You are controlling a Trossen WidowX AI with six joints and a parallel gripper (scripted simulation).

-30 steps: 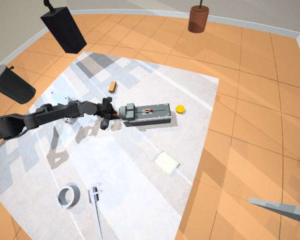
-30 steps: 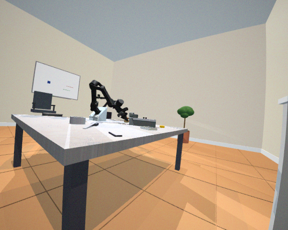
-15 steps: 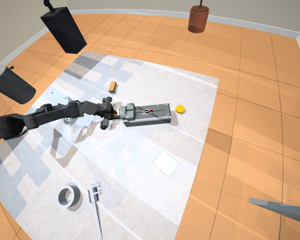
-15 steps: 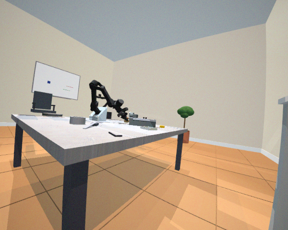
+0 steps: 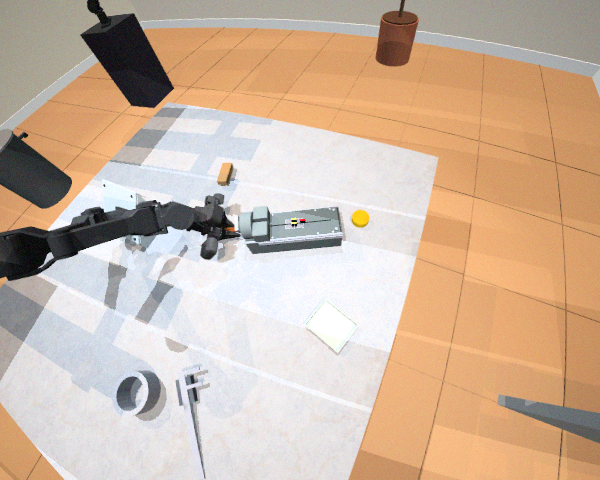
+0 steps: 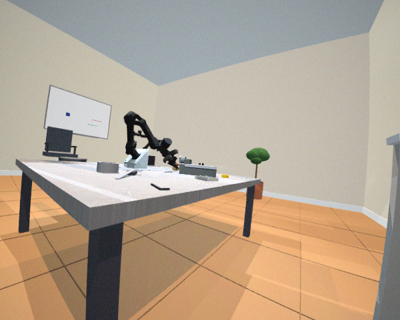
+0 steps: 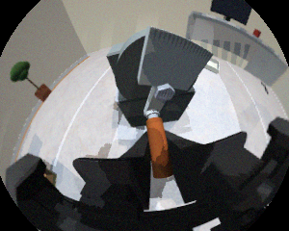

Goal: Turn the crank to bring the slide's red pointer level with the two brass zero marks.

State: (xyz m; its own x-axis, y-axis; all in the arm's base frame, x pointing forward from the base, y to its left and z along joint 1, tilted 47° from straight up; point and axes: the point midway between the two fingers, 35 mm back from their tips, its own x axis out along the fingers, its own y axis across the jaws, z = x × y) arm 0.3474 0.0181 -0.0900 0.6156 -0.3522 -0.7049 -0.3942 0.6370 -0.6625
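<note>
The crank-driven slide machine (image 5: 304,233) (image 6: 197,170) (image 7: 170,60) sits on our bench (image 5: 269,330) (image 6: 100,210), between our arm (image 5: 104,229) (image 6: 150,132) and a yellow disc (image 5: 360,218) (image 6: 225,176); our jaws (image 5: 234,230) (image 6: 175,166) grasp its orange crank handle (image 7: 157,140).
</note>
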